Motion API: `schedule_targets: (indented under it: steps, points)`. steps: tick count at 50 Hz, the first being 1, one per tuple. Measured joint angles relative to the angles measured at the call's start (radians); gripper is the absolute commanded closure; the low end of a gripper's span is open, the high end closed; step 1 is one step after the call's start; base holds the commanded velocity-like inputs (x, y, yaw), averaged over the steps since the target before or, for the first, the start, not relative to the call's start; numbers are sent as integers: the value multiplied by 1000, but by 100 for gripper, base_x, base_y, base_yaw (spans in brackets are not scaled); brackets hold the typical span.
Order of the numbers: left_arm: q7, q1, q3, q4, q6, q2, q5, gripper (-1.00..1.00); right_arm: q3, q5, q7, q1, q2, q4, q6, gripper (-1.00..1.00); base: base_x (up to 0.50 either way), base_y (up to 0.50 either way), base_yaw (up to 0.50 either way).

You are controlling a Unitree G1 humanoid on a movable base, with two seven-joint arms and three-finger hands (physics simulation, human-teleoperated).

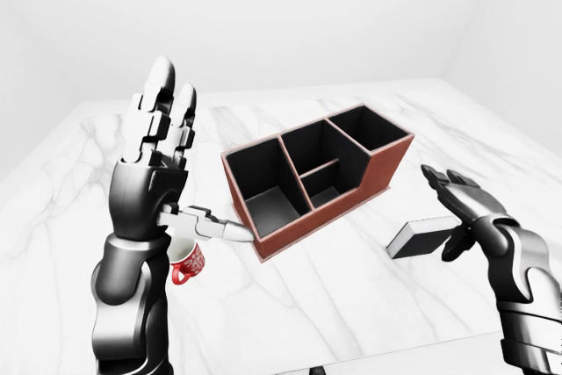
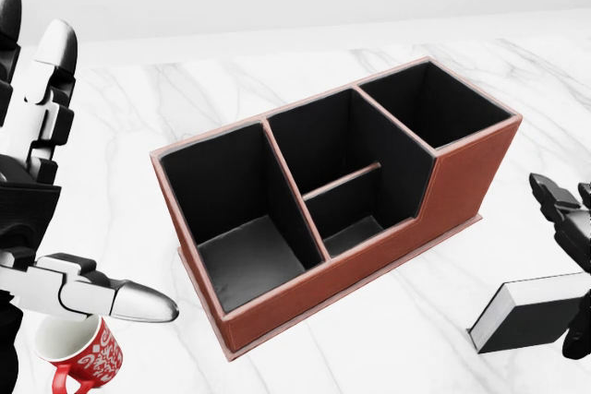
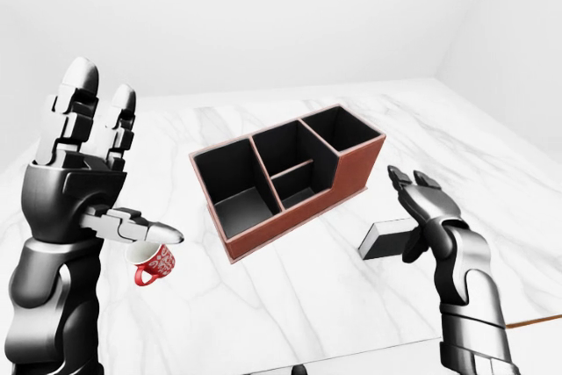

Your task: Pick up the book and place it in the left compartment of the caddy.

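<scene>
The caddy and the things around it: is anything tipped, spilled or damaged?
Nothing stands out. The caddy stands upright with empty compartments, the book stands on its edge on the marble table, and the red mug stands upright.
</scene>
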Motion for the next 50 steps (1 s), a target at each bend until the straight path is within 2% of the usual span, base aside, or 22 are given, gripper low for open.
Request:
schedule_targets:
  steps: [21, 50]
  points:
    - [-4, 7, 0, 2, 0, -1, -3, -100, 102, -229, -163, -69, 5, 170, -3, -100, 0, 0, 0]
    - [-8, 33, 12, 1, 0, -5, -8, -100, 254, -280, -422, -241, -22, 680, 6, -100, 0, 0, 0]
